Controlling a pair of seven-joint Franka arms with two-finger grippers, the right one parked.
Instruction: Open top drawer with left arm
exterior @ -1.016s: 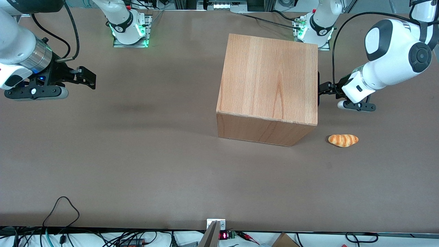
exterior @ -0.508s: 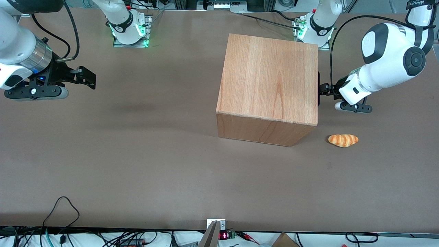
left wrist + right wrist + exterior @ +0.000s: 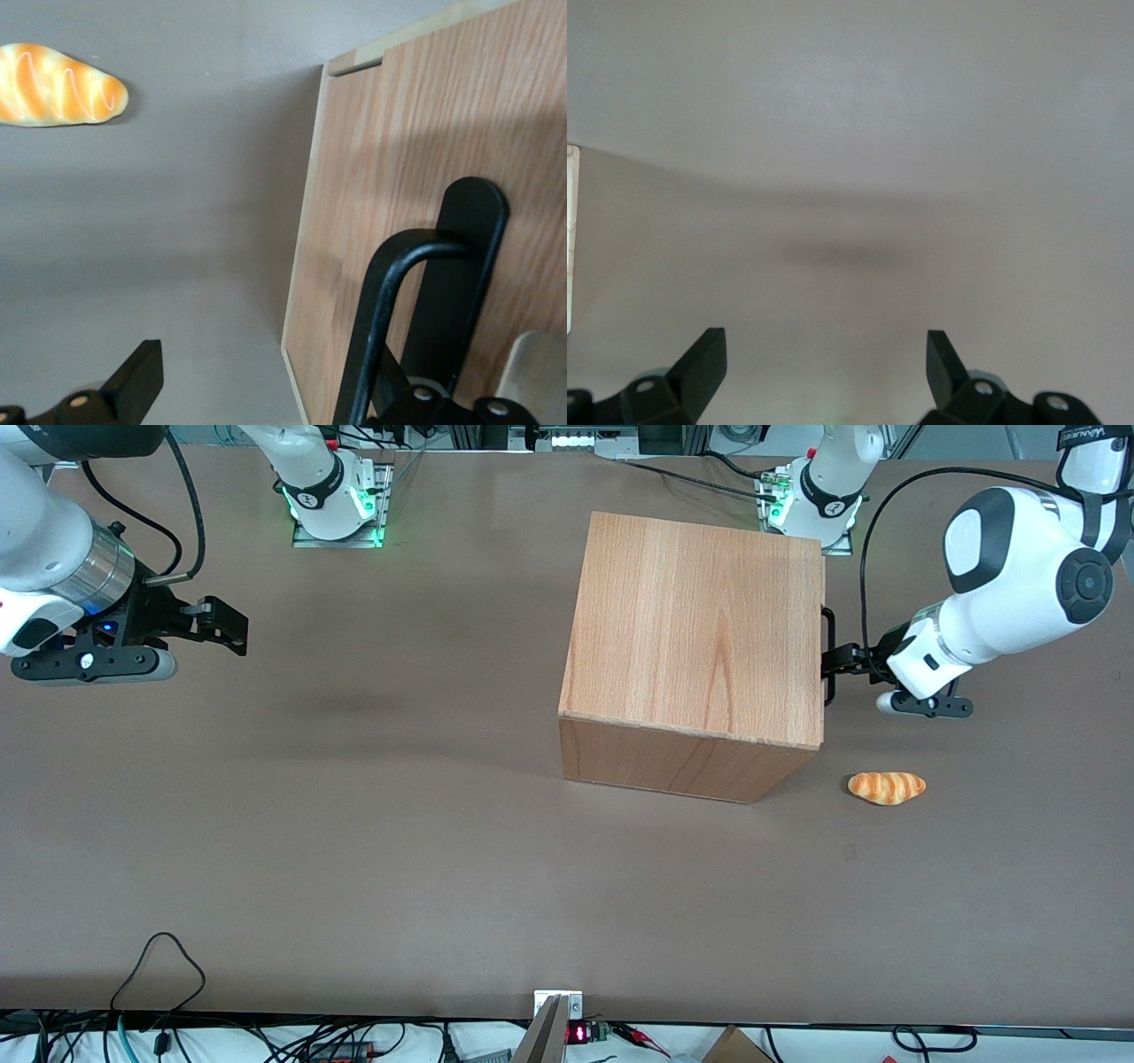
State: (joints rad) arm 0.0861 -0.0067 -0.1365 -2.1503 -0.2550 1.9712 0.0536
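Note:
The wooden cabinet (image 3: 691, 620) stands on the brown table with its front facing the working arm's end. The top drawer's front panel (image 3: 399, 159) carries a slim black bar handle (image 3: 381, 310), which also juts from the cabinet's edge in the front view as the handle (image 3: 828, 655). My left arm's gripper (image 3: 840, 662) is right at that handle. In the wrist view the gripper (image 3: 261, 359) is open wide: one finger (image 3: 142, 376) hangs free over the table, and the other sits at the handle bar, mostly hidden by it. The drawer front stands slightly out from the cabinet.
A small orange-striped bread roll (image 3: 886, 786) lies on the table in front of the cabinet, nearer the front camera than the gripper; the same roll (image 3: 58, 84) shows in the wrist view. Arm bases (image 3: 815, 496) stand at the table's back edge.
The left arm first moved in against the cabinet, then drew back toward its own end. The handle and drawer front now stick out slightly farther from the cabinet's edge.

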